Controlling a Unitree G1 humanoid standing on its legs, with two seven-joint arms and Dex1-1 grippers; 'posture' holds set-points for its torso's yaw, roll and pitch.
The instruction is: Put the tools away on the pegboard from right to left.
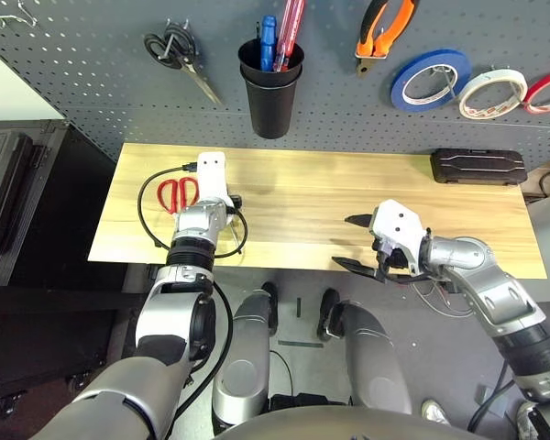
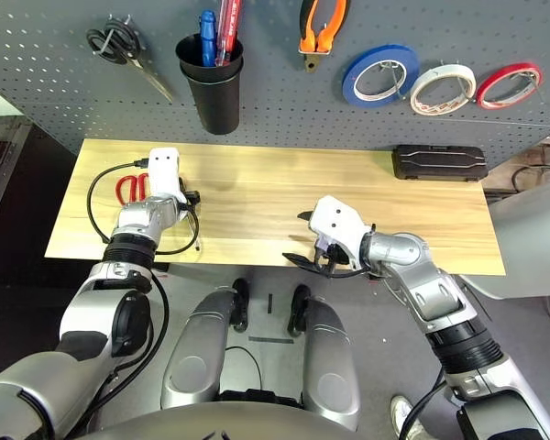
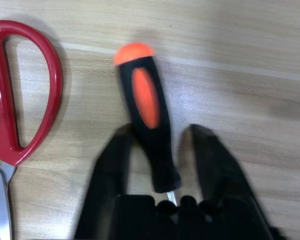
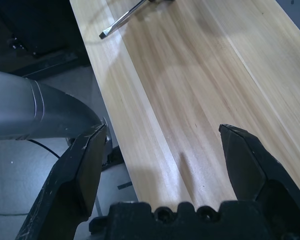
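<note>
From the head camera, the left gripper [image 1: 222,203] sits low beside the red-handled scissors [image 1: 176,192] on the table [image 1: 302,197]; the right gripper [image 1: 365,242] hangs wide apart. At the left wrist, the fingers [image 3: 110,165] flank the slim screwdriver [image 3: 147,135], not visibly clamped; squeezing mid-handle should prevent twisting.

A: How's the light over the tabletop [image 1: 312,197]?

B: Bright and even, from above. The pale wood shows no harsh glare, only soft, short shadows hugging the black cup [image 1: 271,87] and the tape rolls on the pegboard [image 1: 92,82].

A: Any distortion?

B: Some. The tabletop's edges splay outward toward the picture's sides, a wide-lens look.

A: And the wrist cameras?

B: In the left wrist view the slim screwdriver [image 3: 147,125] and the black fingers [image 3: 107,170] around it are smeared and soft; the red-handled scissors [image 3: 20,95] look sharper. In the right wrist view the wood carries a faint sheen and a soft shadow between the fingers [image 4: 82,165], which are a little out of focus.
</note>
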